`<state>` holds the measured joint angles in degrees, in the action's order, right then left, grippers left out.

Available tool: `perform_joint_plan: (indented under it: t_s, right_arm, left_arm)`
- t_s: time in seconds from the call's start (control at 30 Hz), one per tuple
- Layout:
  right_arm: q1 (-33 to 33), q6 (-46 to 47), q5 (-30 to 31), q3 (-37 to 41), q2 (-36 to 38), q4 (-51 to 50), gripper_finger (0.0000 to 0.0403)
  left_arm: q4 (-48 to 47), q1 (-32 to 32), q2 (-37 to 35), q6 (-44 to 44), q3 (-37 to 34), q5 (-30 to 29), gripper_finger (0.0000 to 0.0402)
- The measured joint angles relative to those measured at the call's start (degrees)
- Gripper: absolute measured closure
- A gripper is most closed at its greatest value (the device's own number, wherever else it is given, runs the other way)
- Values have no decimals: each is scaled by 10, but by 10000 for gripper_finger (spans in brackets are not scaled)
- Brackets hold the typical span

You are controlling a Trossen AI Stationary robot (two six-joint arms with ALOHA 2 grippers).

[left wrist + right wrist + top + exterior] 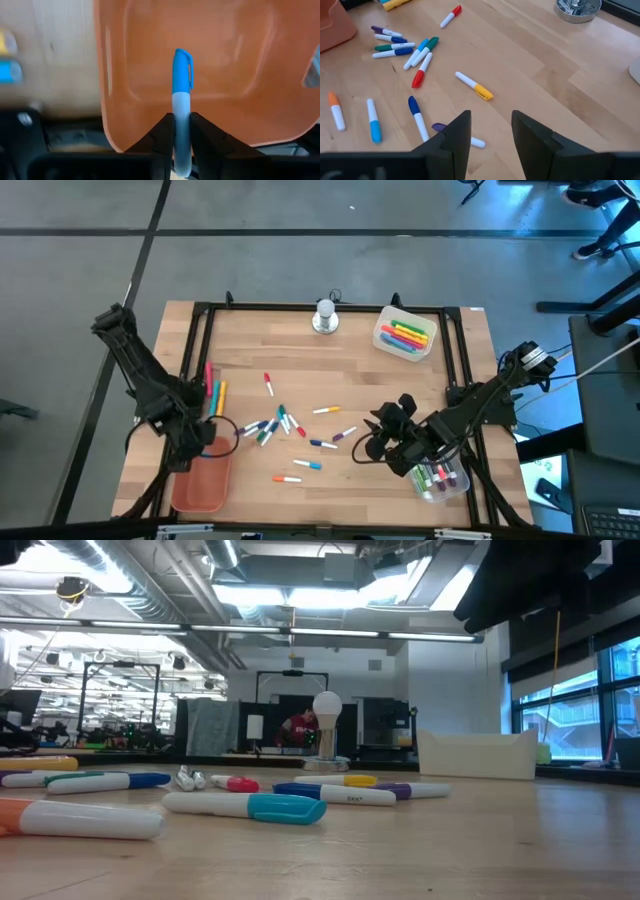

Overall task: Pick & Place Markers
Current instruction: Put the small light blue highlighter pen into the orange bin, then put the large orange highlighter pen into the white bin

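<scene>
Several markers (285,425) lie scattered on the wooden table's middle; they also show in the low view (245,805) and the right wrist view (420,65). My left gripper (200,445) is over the orange tray (200,485) at the near left, shut on a white marker with a blue cap (181,75). My right gripper (372,438) is open and empty above the table, right of the scattered markers. In its wrist view (491,120) a purple-capped marker (440,127) lies just beside one finger. My left gripper pinches the marker's white barrel (181,112) between its two fingers. The fingers point down at the orange tray (210,60), and the marker lies along them. Its blue cap end (181,65) sticks out past the fingertips, lifted clear above the tray's floor.
A clear bin (442,480) holding markers stands at the near right by my right arm. A white tray (405,335) of coloured markers stands at the far right. A silver-white knob object (325,317) stands at the far middle. Pink, blue and yellow markers (213,390) lie at the left.
</scene>
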<state>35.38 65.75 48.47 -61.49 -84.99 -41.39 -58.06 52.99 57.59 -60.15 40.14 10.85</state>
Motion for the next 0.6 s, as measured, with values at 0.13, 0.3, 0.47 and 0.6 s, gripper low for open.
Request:
perform_joint_plan:
  t_s: [0.13, 0.3, 0.47, 0.6]
  right_arm:
    - [0, -3, 0, 0, 0, 0, 260]
    - [0, -3, 0, 0, 0, 3, 260]
    - [0, -3, 0, 0, 0, 6, 260]
    - [-1, -3, 0, 0, 0, 6, 260]
  left_arm:
    - [-1, 1, 4, -42, -7, 7, 330]
    - [0, -17, 4, -80, -7, 8, 302]
    - [-7, -46, 4, -94, -2, 17, 273]
    - [-48, -78, 4, -68, 27, -16, 266]
